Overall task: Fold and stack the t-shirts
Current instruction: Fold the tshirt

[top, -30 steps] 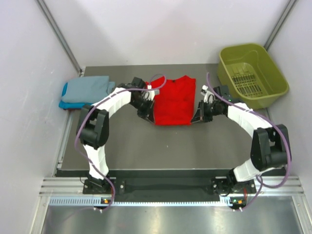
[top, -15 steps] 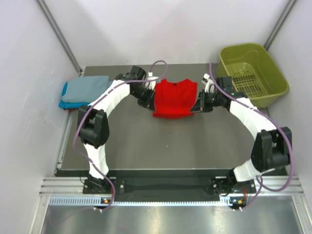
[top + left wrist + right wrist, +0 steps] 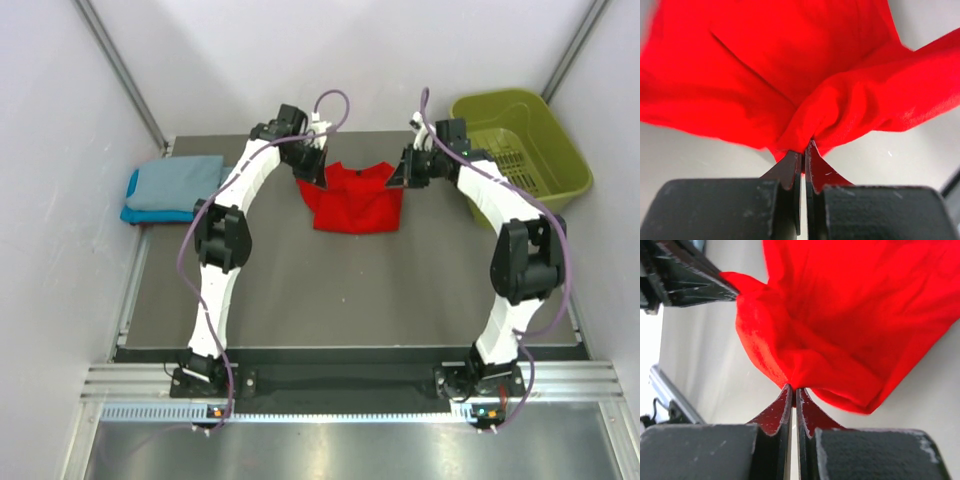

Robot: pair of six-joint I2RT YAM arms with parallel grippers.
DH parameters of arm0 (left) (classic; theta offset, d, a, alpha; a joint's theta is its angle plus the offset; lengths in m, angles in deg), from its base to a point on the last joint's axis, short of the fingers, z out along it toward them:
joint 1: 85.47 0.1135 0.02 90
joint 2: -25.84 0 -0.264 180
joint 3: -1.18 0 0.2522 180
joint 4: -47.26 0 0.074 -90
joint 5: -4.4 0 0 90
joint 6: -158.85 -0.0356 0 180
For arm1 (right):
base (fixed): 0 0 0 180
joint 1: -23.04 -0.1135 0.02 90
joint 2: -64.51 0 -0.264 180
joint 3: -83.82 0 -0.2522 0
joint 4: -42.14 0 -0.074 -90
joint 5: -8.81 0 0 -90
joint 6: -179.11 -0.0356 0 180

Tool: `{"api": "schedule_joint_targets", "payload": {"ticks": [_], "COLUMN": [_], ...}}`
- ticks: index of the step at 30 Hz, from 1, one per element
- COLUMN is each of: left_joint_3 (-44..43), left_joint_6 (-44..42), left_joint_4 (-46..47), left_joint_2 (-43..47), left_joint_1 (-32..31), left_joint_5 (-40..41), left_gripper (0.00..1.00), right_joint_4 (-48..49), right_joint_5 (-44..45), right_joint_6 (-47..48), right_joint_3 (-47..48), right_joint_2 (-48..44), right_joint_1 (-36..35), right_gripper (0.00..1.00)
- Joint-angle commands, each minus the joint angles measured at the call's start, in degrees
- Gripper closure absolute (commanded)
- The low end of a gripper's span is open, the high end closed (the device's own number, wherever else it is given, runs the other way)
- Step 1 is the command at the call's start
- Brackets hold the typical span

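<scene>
Both arms are stretched toward the far half of the desk (image 3: 330,290). Left tool (image 3: 804,150): tips pressed together on a bunched corner of the red t-shirt (image 3: 355,200), cloth puckering out directly ahead of the pinch. Right tool (image 3: 792,390): same state, nipped tight on the opposite corner, folds fanning away from its tips. The shirt hangs between the two tools. The held edge is raised and dips slightly in the middle, and the body drapes down and toward the near side, where its lower part seems to lie on the desk. Whether the held edge is shoulders or hem I cannot tell for sure. A folded grey-blue t-shirt (image 3: 180,182) sits on a turquoise t-shirt (image 3: 130,212), well apart on the outer side of the left tool. An olive basket (image 3: 500,95) stands close by the outer side of the right tool. Handling, my judgement: light, limp cloth with no stiffness of its own. It sags wherever it is unsupported and creases readily. The weave looks matte, so it is more likely to grip than to slide. Each pinch holds only a small gather, so a sharp tug could pull a corner free. Best held as here, at two corners of one edge, with the tools spread enough to keep that edge taut.
</scene>
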Motion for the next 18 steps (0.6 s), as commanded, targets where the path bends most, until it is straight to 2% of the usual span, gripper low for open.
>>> {"api": "schedule_joint_targets", "payload": {"ticks": [1,7,12,18], "left_joint_3": [-8.02,-7.68,-5.57,-5.40], "left_joint_6": [-1.51,-1.16,-0.99,2.08], "left_joint_4": [-0.60,8.44,19.60,30.86], "left_joint_2": [-3.00,-4.50,-6.26,-11.44], "left_joint_1": [1.18,2.50,3.03,4.34], "left_joint_5": [0.57,3.82,6.63,8.22], "left_gripper": [1.00,1.00,1.00,1.00], "right_joint_4": [2.80,4.03,4.74,6.41], "right_joint_5": [1.45,4.88,6.90,11.03], "right_joint_6": [0.77,1.38,2.79,4.02], "right_joint_3": [6.59,12.13,19.60,25.76], "right_joint_2": [3.41,10.97,18.96,24.69], "right_joint_1": [1.60,2.39,2.30,2.30], "right_gripper": [1.00,1.00,1.00,1.00]}}
